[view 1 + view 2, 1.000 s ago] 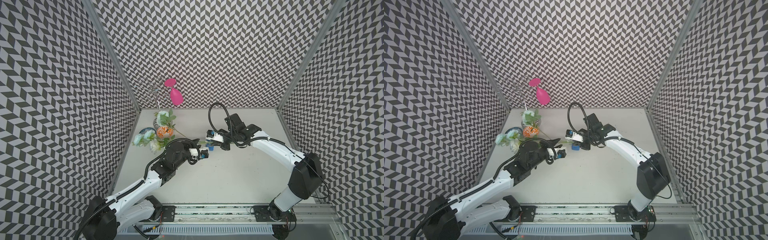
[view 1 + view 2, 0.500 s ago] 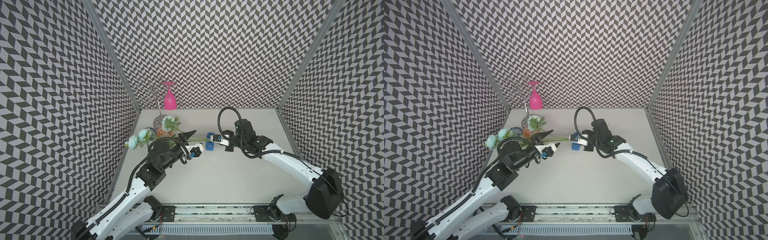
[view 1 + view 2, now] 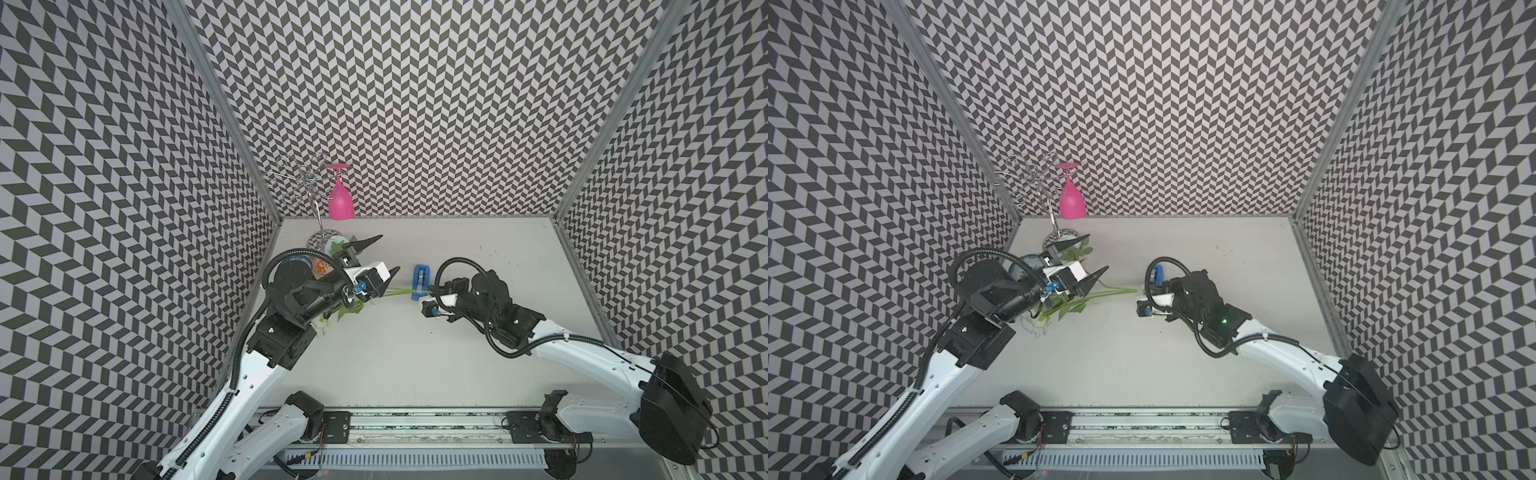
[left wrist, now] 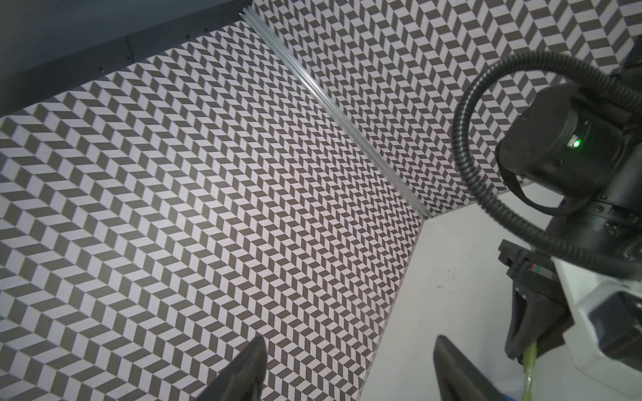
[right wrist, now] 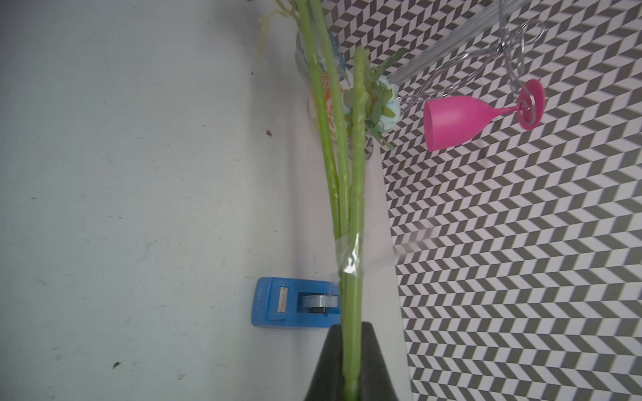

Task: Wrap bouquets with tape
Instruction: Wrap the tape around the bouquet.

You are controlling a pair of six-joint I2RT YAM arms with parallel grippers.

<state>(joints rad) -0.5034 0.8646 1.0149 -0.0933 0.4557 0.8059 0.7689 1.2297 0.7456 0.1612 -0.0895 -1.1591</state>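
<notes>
A: Where do we have the bouquet [image 5: 349, 194]?

B: We hold it by the stem ends in our right gripper [image 5: 351, 364], whose jaws are clamped together on the green stems. A clear band of tape is wound around the stems just past the fingertips.

A: And our left gripper [image 3: 384, 254]?

B: Its jaws stand wide apart with nothing between them, raised above the leafy end of the bouquet [image 3: 1067, 307] in both top views.

A: The tape dispenser [image 3: 420, 281]?

B: It lies on the table [image 3: 478, 353], just beside the stems near our right gripper. The blooms reach toward the patterned bowl [image 3: 322, 266] and the pink glass [image 3: 340, 201] hanging on the wire rack [image 3: 297, 183].
</notes>
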